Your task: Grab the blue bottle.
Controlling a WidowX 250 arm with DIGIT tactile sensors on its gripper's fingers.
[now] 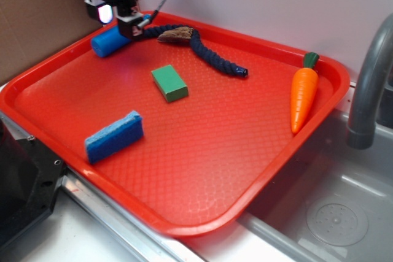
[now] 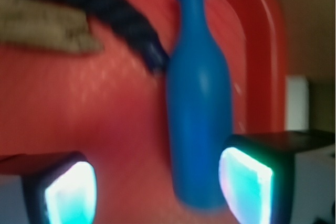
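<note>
The blue bottle (image 1: pixel 109 42) lies on its side at the far left corner of the red tray (image 1: pixel 202 170). In the wrist view the blue bottle (image 2: pixel 199 108) points its neck away from me, its base lying between my two glowing pads. My gripper (image 1: pixel 116 19) hovers over the bottle, open; in the wrist view the gripper (image 2: pixel 157 187) has its right pad (image 2: pixel 244 184) close beside the bottle's base and its left pad (image 2: pixel 71 192) well apart from it. I cannot tell if the right pad touches the bottle.
A dark navy rope (image 1: pixel 209 53) with a brown piece (image 1: pixel 176 34) lies just right of the bottle. A green block (image 1: pixel 169 83), a blue sponge (image 1: pixel 114 135) and a toy carrot (image 1: pixel 304 93) sit on the tray. A grey faucet (image 1: pixel 368 84) and sink stand at right.
</note>
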